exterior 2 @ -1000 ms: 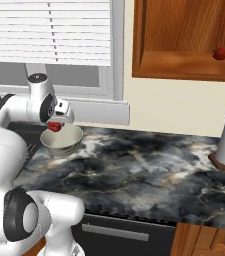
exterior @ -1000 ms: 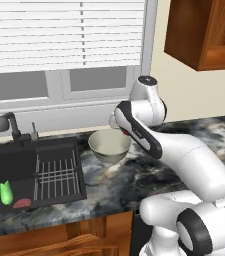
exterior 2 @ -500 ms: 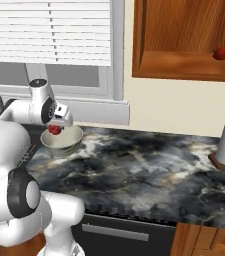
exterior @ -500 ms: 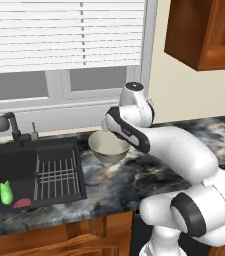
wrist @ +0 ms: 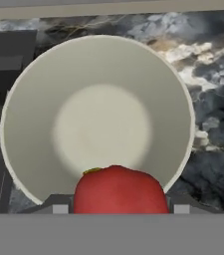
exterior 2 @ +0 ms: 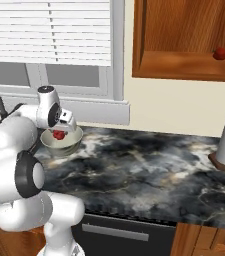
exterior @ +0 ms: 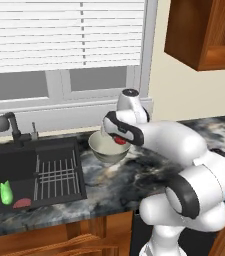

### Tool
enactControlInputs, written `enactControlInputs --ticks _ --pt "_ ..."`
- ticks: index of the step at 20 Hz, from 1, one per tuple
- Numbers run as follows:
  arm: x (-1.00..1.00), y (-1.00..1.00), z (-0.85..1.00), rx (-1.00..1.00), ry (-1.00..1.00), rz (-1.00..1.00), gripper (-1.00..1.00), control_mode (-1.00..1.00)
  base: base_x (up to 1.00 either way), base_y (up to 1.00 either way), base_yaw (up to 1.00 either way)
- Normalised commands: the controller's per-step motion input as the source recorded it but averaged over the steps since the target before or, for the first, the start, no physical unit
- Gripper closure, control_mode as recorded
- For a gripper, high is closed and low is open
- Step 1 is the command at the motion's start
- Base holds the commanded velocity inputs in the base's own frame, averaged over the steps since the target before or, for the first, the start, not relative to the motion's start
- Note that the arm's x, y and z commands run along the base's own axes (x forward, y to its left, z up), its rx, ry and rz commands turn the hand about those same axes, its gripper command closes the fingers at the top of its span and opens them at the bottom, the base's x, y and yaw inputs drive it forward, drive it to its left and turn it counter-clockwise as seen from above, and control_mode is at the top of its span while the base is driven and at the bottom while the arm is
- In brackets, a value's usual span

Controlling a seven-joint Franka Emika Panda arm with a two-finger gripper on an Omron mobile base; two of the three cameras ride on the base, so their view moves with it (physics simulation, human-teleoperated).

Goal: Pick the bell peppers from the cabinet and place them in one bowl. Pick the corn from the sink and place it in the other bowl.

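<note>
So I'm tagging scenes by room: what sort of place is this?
A rendered home kitchen, by the look of it: a black sink with a tap, a marbled dark counter, and a wooden wall cabinet beside a window with blinds.

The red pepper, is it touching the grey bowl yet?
Apart. The left base view shows the bell pepper in the gripper, held above the bowl floor with a gap.

Both base views flank the arm, sharing the beige bowl (exterior: 109,148); hand view looks straight down, close.
</note>
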Motion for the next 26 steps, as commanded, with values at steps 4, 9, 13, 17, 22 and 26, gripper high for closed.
enactControlInputs --ticks 4,9,13,17,22,26 --pt "0.31 0.06 -0.09 0.0 0.09 0.0 1.0 -1.0 0.0 0.0 0.0" --pt "0.27 0.14 -0.04 0.0 0.05 0.0 1.0 -1.0 0.0 0.0 0.0" --pt "0.11 0.28 -0.01 -0.01 0.0 0.0 1.0 -1.0 0.0 0.0 0.0" --pt "0.18 0.19 -0.04 -0.03 0.0 0.0 1.0 -1.0 0.0 0.0 0.0" --pt "0.34 0.03 0.0 -0.03 0.0 0.0 1.0 -1.0 0.0 0.0 0.0" --pt "0.34 0.0 0.0 -0.01 0.0 0.0 1.0 -1.0 0.0 0.0 0.0"
